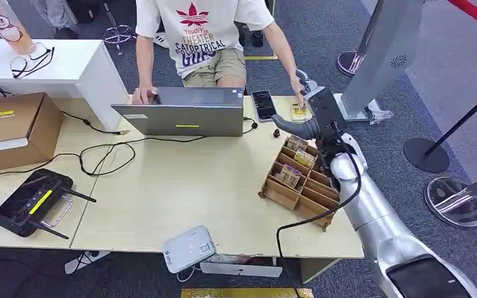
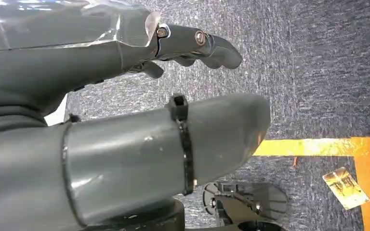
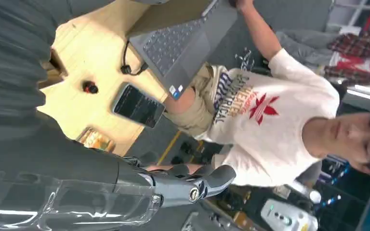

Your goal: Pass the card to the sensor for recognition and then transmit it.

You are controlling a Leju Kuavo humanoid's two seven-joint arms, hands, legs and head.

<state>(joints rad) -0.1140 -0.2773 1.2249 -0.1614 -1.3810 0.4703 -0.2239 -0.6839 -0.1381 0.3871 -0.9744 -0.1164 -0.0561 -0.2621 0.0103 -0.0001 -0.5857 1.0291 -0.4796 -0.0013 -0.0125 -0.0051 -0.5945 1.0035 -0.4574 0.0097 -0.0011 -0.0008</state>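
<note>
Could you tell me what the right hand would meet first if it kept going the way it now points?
Probably the card at the table's far edge, where the person's hand rests on it. The right hand reaches toward them; depth is unclear, so it may pass above.

We read the person's white T-shirt (image 1: pixel 202 28): under a red trefoil logo stand the lines "THEATER" and "CATOPTRICAL", with a smaller line above that looks like "Youdfy" and a bottom line beginning "GU", partly hidden. In the right wrist view the same print is sideways and too blurred to spell. The small white device (image 1: pixel 189 248) carries a blue mark we cannot read.
</note>
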